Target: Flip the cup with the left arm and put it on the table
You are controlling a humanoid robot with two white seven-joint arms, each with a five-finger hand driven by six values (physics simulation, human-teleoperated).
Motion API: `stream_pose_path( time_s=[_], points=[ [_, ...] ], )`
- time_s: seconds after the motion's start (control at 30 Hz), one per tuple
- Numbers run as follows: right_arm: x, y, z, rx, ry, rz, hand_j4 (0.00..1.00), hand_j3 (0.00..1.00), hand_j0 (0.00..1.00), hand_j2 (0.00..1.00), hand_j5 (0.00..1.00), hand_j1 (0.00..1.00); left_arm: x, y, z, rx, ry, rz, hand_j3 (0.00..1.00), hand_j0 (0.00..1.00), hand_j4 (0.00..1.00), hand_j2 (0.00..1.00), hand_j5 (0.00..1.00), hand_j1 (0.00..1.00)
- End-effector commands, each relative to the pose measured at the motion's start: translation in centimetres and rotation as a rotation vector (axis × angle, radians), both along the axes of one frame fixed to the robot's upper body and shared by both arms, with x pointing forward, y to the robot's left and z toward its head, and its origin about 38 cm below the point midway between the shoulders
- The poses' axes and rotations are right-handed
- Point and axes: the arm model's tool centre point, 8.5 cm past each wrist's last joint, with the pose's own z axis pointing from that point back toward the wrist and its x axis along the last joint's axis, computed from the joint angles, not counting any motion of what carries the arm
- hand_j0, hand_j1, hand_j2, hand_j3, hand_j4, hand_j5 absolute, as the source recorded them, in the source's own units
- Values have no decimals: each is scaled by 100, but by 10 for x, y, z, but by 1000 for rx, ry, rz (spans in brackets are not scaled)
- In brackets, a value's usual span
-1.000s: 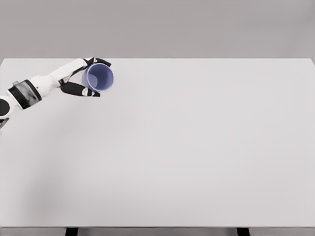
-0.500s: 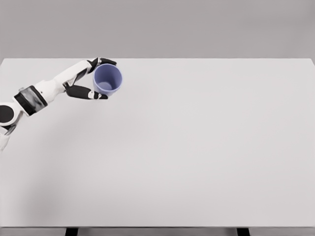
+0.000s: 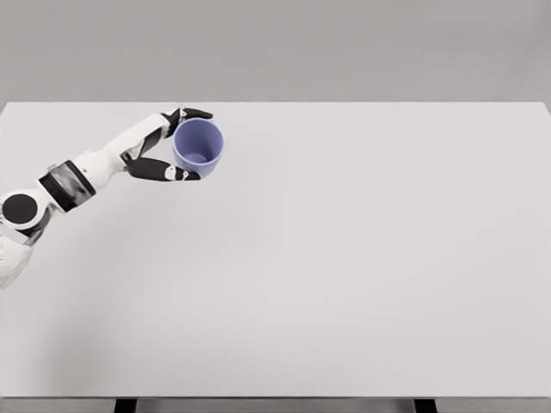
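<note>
1. Robot hand, left [image 3: 176, 146], at the ten o'clock part of the surface [image 3: 344, 275], pinches the blue cup [image 3: 198, 144], thumb and fingers on opposite sides.
2. Cup mouth faces up, seemingly upright; the flip looks nearly finished.
3. Next: lower it, then release.

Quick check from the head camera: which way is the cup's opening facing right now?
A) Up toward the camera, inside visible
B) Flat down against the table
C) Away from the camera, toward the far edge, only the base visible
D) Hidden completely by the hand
A: the purple cup shows its rim and inner bottom, with the left hand fingers clasped around its sides.
</note>
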Motion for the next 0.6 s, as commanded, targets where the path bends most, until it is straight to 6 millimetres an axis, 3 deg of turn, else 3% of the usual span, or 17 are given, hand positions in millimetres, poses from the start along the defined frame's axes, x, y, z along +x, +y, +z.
stream_pose_path(
  time_s=[0.0,0.57],
  points=[
    [0,0,0,0,0,-1,100,100,100,100,100,100,0,-2,-1,-15,6,0,81,81,81,81,81,81],
    [0,0,0,0,0,-1,100,100,100,100,100,100,-10,-13,-25,-66,66,-6,81,81,81,81,81,81]
  ],
)
